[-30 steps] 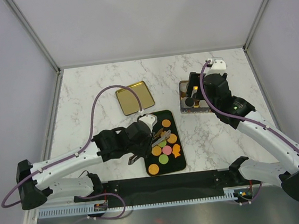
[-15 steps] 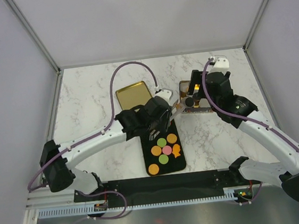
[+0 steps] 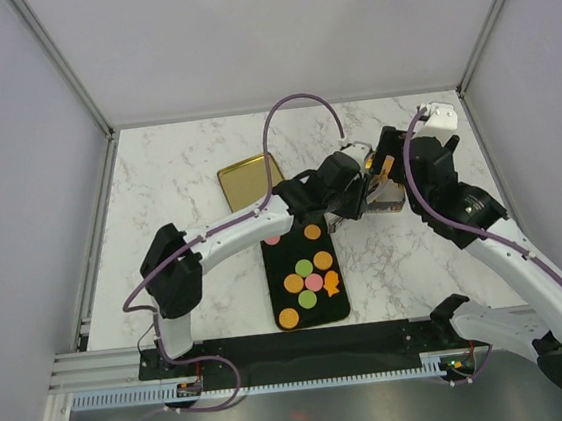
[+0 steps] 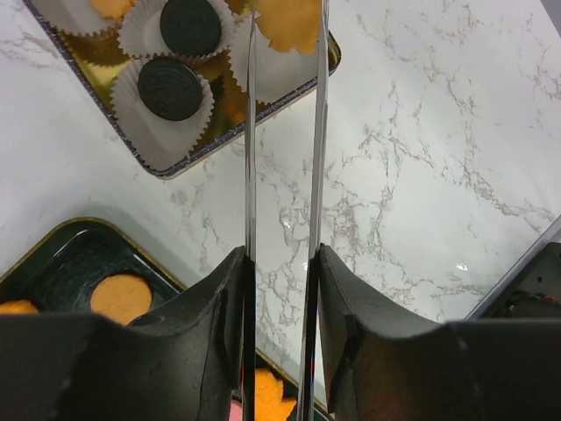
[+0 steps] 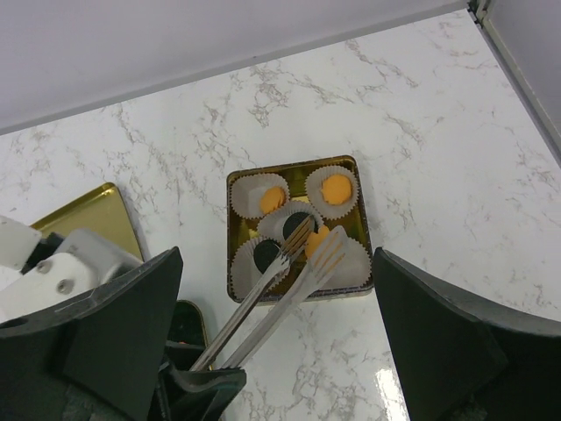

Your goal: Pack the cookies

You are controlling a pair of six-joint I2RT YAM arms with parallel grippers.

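Note:
Several cookies (image 3: 307,282) in orange, green and pink, one an orange star, lie on the black tray (image 3: 344,307). My left gripper (image 3: 351,191) is shut on metal tongs (image 4: 250,132). The tong tips reach over the square gold tin (image 3: 398,200) with its white paper cups. An orange cookie (image 4: 294,17) sits between the tips, above a cup; it also shows in the right wrist view (image 5: 317,239). Two dark cookies (image 4: 166,88) and two orange ones (image 5: 336,188) lie in other cups. My right gripper (image 5: 278,254) is wide open and empty above the tin (image 5: 361,219).
The gold tin lid (image 3: 251,183) lies inside up left of the tin, behind the tray. The left arm stretches across the tray's top end and its purple cable arcs above. Grey walls stand at the table's left, back and right edges.
My left arm has swung from the tray rightward to the tin, carrying the tongs. The right gripper has drawn back and to the right, above the tin.

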